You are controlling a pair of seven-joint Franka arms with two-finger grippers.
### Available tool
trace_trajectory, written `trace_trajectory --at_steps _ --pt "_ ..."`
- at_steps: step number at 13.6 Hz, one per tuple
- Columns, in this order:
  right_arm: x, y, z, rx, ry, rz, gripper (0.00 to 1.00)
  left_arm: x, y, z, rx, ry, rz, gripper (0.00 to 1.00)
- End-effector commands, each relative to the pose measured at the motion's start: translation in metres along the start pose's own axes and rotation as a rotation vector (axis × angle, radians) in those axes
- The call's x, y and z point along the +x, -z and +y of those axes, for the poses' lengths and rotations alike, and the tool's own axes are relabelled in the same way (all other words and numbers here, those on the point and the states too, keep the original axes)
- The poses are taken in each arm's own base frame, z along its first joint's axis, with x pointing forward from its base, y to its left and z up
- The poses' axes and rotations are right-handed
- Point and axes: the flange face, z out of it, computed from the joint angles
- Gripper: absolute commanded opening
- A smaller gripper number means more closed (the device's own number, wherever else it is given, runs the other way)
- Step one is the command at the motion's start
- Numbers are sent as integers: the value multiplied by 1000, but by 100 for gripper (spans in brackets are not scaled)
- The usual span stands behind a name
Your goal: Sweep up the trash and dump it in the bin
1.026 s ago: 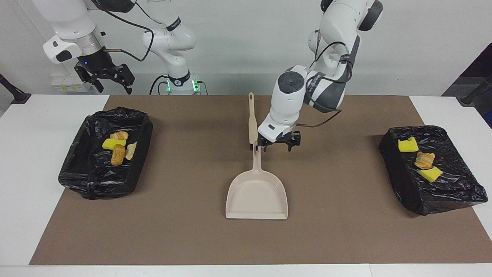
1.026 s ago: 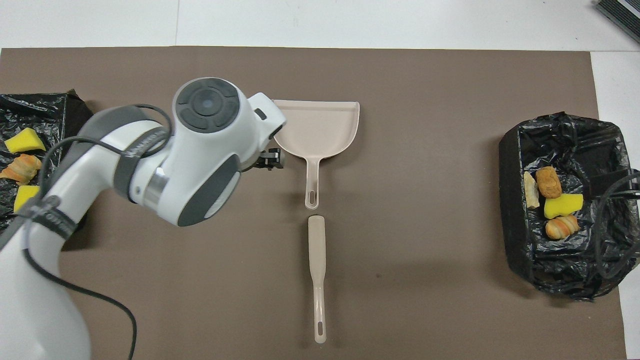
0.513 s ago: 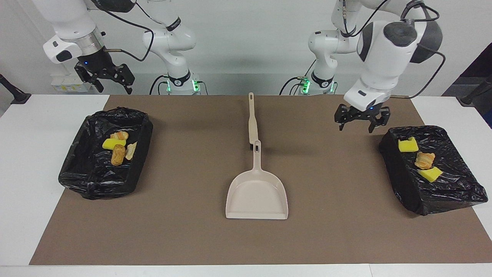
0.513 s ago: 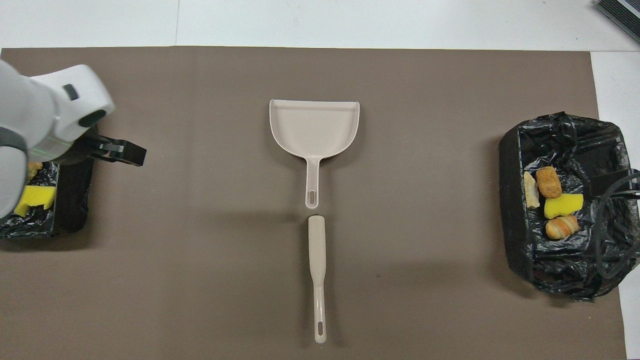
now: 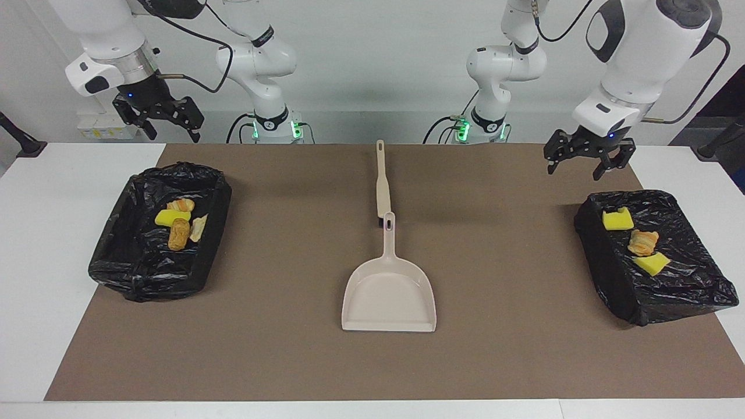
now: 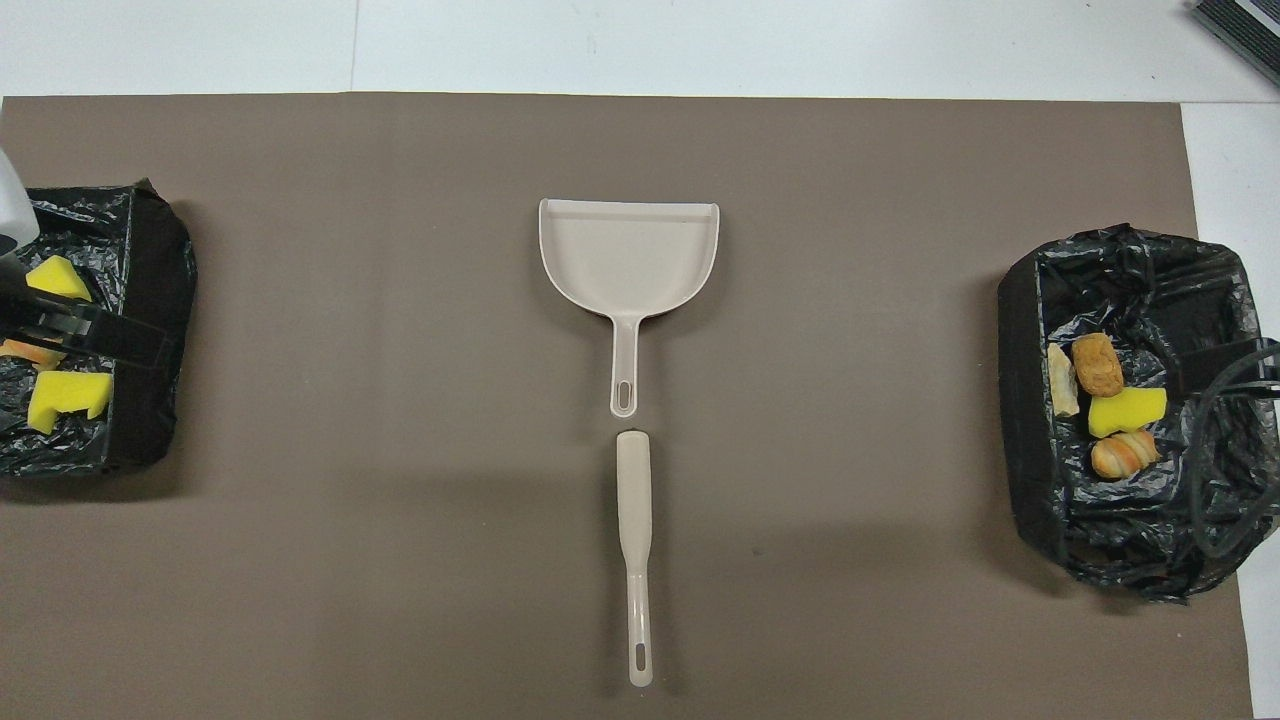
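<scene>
Beige dustpan (image 5: 389,297) and brush (image 5: 382,180) lay end to end on the brown mat (image 5: 291,349) at mid-table, well apart from both grippers, as you would have seen.

Left gripper (image 5: 586,164) hung in the air with its fingers spread and nothing between them, over the mat at the robot-side edge of the black-lined bin (image 5: 687,291) at the left arm's end. Below it and farther from the robots, that bin held trash: two yellow sponge chunks (image 5: 617,219) and one bread piece (image 5: 642,242).

Right gripper (image 5: 158,123) also hung spread and empty, raised high over the second black-lined bin. You had the second bin (image 5: 139,273) below it, holding one yellow sponge chunk (image 5: 171,217) and three bread pieces (image 5: 178,234).
</scene>
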Motion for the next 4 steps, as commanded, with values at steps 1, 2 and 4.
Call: trace_trajectory --at_steps 1,2,4 --pt "-2 2 0 6 19 0 100 -9 11 3 -15 -11 3 100" --pt "-2 2 0 6 19 0 100 -11 12 3 -15 -8 3 100" --pt "-2 2 0 6 17 0 100 -11 12 2 -15 -11 3 100"
